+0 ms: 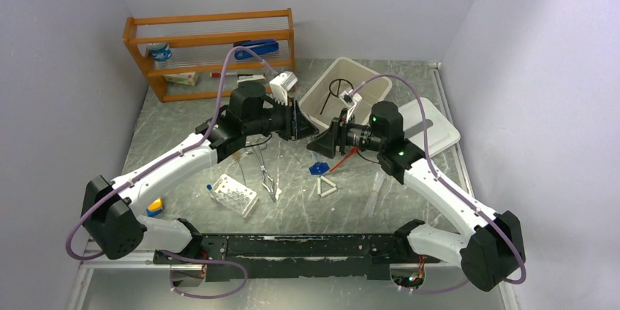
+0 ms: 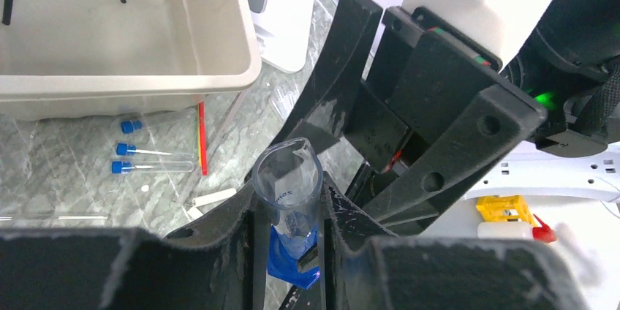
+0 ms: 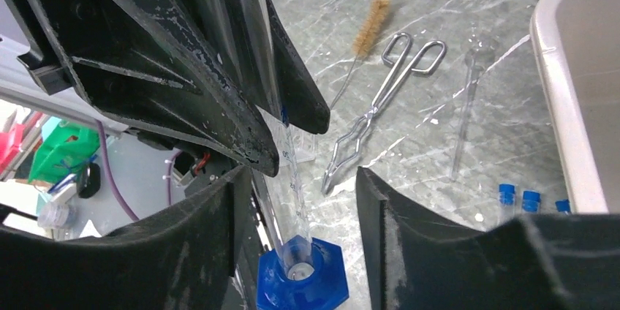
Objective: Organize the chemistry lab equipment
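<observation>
The left gripper (image 2: 291, 233) was clamped on a clear, graduated cylinder (image 2: 286, 178) with a pouring lip at its mouth and a blue hexagonal plastic base (image 3: 300, 281). Its scuffed, matt black fingers pressed the tube from both sides, just below the lip. The cylinder was tilted over the middle of the grey marbled table (image 1: 183, 127), near the front corner of the beige plastic bin (image 2: 219, 76).

The right gripper (image 3: 301, 178) was spread wide and grasped nothing. Its fingers (image 3: 409, 251) stood on either side of the lower tube and base, with a clear gap on one side.

Nearer the robot than the grippers, just left of centre, steel scissor-forceps (image 3: 380, 98) lay flat beside a tan bristle brush (image 3: 371, 25) on a wire stem. Blue-capped vials (image 2: 121, 149) lay on their sides against the bin wall.
</observation>
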Available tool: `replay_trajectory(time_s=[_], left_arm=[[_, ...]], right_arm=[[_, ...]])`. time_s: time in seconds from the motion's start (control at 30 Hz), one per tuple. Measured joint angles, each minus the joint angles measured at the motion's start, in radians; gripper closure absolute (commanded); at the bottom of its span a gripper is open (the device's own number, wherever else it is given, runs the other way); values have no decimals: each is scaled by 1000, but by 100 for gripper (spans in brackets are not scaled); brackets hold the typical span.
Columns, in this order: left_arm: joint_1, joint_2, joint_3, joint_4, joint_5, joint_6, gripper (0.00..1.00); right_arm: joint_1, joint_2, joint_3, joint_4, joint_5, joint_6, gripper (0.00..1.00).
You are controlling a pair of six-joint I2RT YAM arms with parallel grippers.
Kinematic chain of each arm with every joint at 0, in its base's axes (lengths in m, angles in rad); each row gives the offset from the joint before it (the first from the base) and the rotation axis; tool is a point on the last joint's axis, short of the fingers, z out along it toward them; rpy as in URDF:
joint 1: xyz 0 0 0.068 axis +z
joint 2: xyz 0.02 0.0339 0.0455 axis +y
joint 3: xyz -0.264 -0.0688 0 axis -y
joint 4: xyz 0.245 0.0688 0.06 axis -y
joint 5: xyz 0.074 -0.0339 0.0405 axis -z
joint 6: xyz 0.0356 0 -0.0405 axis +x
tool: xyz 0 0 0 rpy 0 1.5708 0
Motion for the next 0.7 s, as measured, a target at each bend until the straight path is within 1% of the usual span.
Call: replay_trajectory(time_s=[0.13,0.23,0.3,0.37,0.43,0.53,0.57,0.7], left_arm=[[8,0,3,5,3,-12,79],[16,0,3,9,4,-19,74],[19,0,3,12,4,-24,64],[21,-1,3,15,4,-26,49],[23,-3,3,23,3,-26,29],[24,-24,2,26,-16,-27,8],[24,-34,2,26,-30,-25,4],[30,-90,2,16,-142,-5,3]], right_arm=[[10,5,0,11,1,5,61],[16,6,-3,34,0,15,68],[21,5,-6,50,0,21,70],[23,0,-14,67,5,25,71],[23,-11,-26,79,15,30,72],[23,-35,-45,92,45,46,73],[23,-44,-49,98,58,50,73],[23,-79,-51,105,135,69,73]])
